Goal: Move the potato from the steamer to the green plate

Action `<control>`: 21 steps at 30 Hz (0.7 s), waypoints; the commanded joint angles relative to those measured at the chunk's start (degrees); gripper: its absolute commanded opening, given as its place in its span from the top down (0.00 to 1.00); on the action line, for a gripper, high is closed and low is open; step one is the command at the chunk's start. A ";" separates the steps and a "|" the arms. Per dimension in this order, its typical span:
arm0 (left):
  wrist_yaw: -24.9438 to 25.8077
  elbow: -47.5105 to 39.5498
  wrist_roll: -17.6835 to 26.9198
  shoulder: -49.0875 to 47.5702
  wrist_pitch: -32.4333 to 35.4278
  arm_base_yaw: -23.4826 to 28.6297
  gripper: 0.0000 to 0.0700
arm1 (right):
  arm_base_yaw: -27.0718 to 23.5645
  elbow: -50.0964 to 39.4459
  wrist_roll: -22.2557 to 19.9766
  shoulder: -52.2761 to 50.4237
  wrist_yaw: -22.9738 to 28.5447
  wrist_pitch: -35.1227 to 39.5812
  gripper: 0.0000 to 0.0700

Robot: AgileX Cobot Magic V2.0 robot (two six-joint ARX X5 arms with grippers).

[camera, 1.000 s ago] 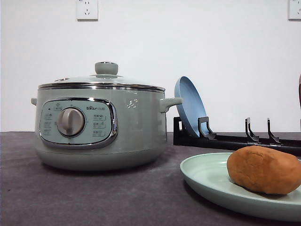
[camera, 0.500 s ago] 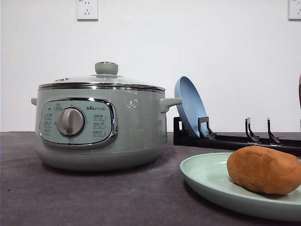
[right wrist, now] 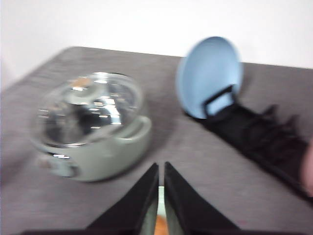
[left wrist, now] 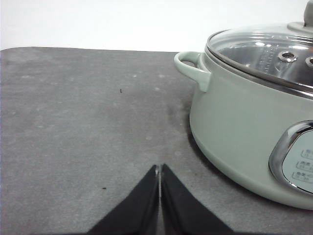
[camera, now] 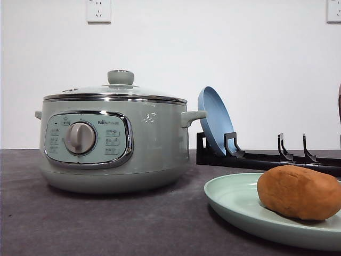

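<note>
The orange-brown potato (camera: 299, 192) lies on the pale green plate (camera: 234, 205) at the front right of the table. The sage-green steamer (camera: 114, 141) stands at the left with its glass lid on; the steamer (left wrist: 254, 107) fills the side of the left wrist view and the steamer (right wrist: 90, 127) shows blurred in the right wrist view. My left gripper (left wrist: 159, 169) is shut and empty, low over the grey mat beside the pot. My right gripper (right wrist: 161, 169) is shut and empty, high above the table, with a sliver of the green plate (right wrist: 161, 195) and potato (right wrist: 160, 226) below its tips.
A black dish rack (camera: 266, 157) stands behind the green plate with a blue plate (camera: 216, 120) upright in its first slot; the rack (right wrist: 259, 137) and blue plate (right wrist: 210, 76) also appear from above. A grey mat (left wrist: 83, 122) covers the table.
</note>
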 commanded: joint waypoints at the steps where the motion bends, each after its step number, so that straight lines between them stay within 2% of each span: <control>1: -0.13 -1.16 0.63 -0.02 0.28 0.04 1.00 | -1.56 -2.46 -5.09 -0.81 0.29 3.34 0.99; 5: -0.13 -1.16 0.63 -0.03 0.28 0.04 1.00 | -6.39 -13.53 -5.46 -4.65 0.26 15.50 0.99; 10: -0.13 -1.16 0.63 -0.02 0.28 0.04 1.00 | -9.41 -30.18 -5.40 -10.88 1.26 28.26 0.99; 16: -0.13 -1.16 0.63 -0.02 0.28 0.04 1.00 | -11.88 -45.43 -5.44 -20.16 3.66 36.68 0.99; 21: -0.13 -1.16 0.63 -0.02 0.28 0.04 1.00 | -14.50 -52.74 -5.40 -25.77 3.73 40.16 0.99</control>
